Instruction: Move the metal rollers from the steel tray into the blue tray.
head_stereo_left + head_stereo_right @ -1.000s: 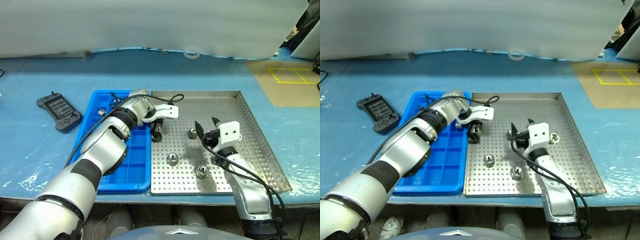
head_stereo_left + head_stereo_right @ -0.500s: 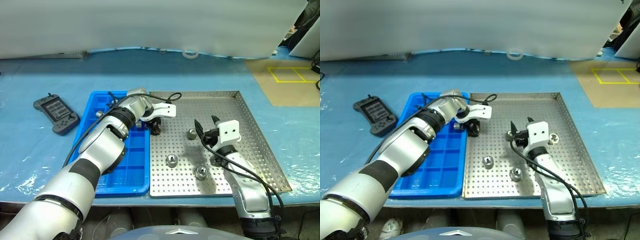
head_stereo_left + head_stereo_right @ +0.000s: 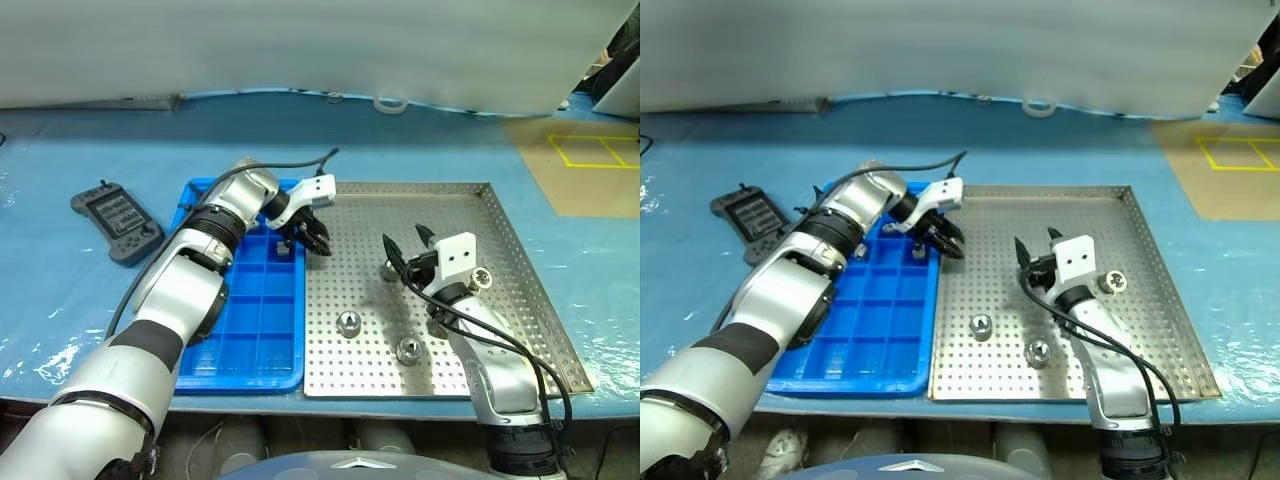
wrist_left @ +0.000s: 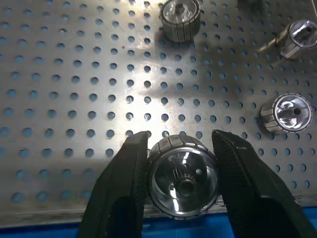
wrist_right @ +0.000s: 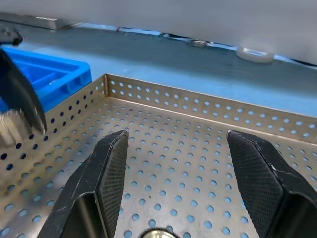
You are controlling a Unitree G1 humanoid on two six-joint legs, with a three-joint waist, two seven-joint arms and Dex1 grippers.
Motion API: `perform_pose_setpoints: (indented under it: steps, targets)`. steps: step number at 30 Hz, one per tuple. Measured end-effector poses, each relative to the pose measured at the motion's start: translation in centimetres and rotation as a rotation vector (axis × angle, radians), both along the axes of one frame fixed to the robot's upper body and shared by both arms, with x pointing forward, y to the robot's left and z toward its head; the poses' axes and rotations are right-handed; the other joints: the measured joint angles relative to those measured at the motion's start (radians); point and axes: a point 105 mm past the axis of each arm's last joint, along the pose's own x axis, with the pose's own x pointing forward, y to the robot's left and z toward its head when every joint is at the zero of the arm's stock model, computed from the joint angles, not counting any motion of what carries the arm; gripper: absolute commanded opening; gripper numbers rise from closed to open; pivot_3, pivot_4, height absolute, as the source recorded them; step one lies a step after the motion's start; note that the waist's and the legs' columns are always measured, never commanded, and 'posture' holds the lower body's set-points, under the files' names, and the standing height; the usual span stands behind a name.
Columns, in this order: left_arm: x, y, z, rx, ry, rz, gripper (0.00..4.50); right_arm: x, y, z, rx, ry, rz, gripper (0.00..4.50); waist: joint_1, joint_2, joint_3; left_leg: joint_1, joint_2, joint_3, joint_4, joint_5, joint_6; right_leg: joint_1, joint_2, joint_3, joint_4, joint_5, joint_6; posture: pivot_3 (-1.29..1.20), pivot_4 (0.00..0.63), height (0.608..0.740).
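Observation:
My left gripper [image 3: 318,240] hangs a little above the left edge of the steel tray [image 3: 520,330], beside the blue tray [image 3: 250,330]. It is shut on a metal roller [image 4: 181,181], a shiny ribbed cylinder pinched between both black fingers [image 4: 126,198]. Several more rollers lie loose on the perforated steel: one [image 3: 347,322] near the middle, one [image 3: 407,349] nearer the front, one [image 3: 388,268] by my right gripper and one [image 3: 482,277] further right. My right gripper [image 3: 405,243] hovers open over the middle of the steel tray with nothing between its fingers [image 5: 106,173].
A dark grey handheld controller [image 3: 118,222] lies on the blue table cover left of the blue tray. A white tape ring [image 3: 390,104] sits at the back of the table. Yellow table markings [image 3: 590,150] show at the far right.
The left gripper has shut on a roller at the steel tray's left edge and lifted it off the steel. The right gripper has stayed put.

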Motion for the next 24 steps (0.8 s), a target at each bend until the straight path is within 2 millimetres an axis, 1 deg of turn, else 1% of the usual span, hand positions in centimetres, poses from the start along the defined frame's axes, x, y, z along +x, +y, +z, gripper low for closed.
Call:
perform_pose_setpoints:
  steps: [4,7,10,12,15,18,21,24]
  targets:
    - [-0.2,1.2,1.0,-0.098,0.013,0.052,1.66,0.7,-0.2,1.4,-0.005,-0.03,0.038,3.31,0.011,0.0,0.003,0.001,-0.001,0.0,0.0,0.0,0.0,0.001,-0.003,-0.003,0.001,-0.004,-0.006,-0.14,0.15,0.74]
    - [-0.9,2.4,2.9,-0.207,-0.011,0.081,1.66,1.3,0.2,1.9,-0.01,-0.024,0.103,3.31,0.024,0.0,0.005,0.001,-0.001,0.0,0.0,0.0,-0.001,0.0,-0.002,-0.004,0.001,-0.004,-0.006,-0.09,0.15,0.74]
    - [-1.7,4.4,5.0,-0.317,-0.087,0.128,1.66,1.4,2.1,3.0,-0.038,-0.034,0.258,3.31,0.031,0.001,0.006,0.002,0.0,-0.001,0.0,0.001,-0.001,0.001,-0.002,-0.006,0.003,-0.004,-0.007,-0.03,0.15,0.74]
    - [-2.1,5.5,5.7,-0.368,-0.121,0.17,1.66,1.2,3.6,3.4,-0.078,-0.04,0.363,3.31,0.038,0.001,0.006,0.002,0.0,-0.002,0.0,0.001,-0.001,0.003,-0.002,-0.008,0.003,-0.005,-0.008,0.0,0.15,0.74]
    - [-2.8,7.3,5.9,-0.421,-0.153,0.259,1.66,1.1,5.4,3.2,-0.116,-0.025,0.488,3.31,0.059,0.001,0.006,0.002,0.0,-0.003,0.0,0.001,-0.001,0.004,-0.003,-0.009,0.003,-0.006,-0.01,0.11,0.15,0.74]
    - [-3.9,9.5,5.5,-0.465,-0.174,0.362,1.66,1.3,6.9,3.2,-0.14,-0.012,0.593,3.31,0.074,0.0,0.006,0.0,0.0,-0.004,0.0,0.002,-0.003,0.003,-0.003,-0.011,0.003,-0.006,-0.01,0.18,0.15,0.74]
    - [-4.9,11.6,5.0,-0.493,-0.177,0.488,1.66,1.6,8.4,3.6,-0.166,-0.023,0.688,3.31,0.09,-0.001,0.006,-0.002,0.0,-0.006,0.0,0.003,-0.005,0.003,-0.003,-0.016,0.003,-0.006,-0.01,0.27,0.15,0.74]
    - [-6.1,13.1,5.0,-0.499,-0.194,0.574,1.66,1.7,9.6,3.7,-0.176,-0.032,0.752,3.31,0.123,-0.001,0.007,-0.002,0.0,-0.007,0.0,0.004,-0.007,0.004,-0.003,-0.02,0.004,-0.008,-0.014,0.32,0.15,0.74]
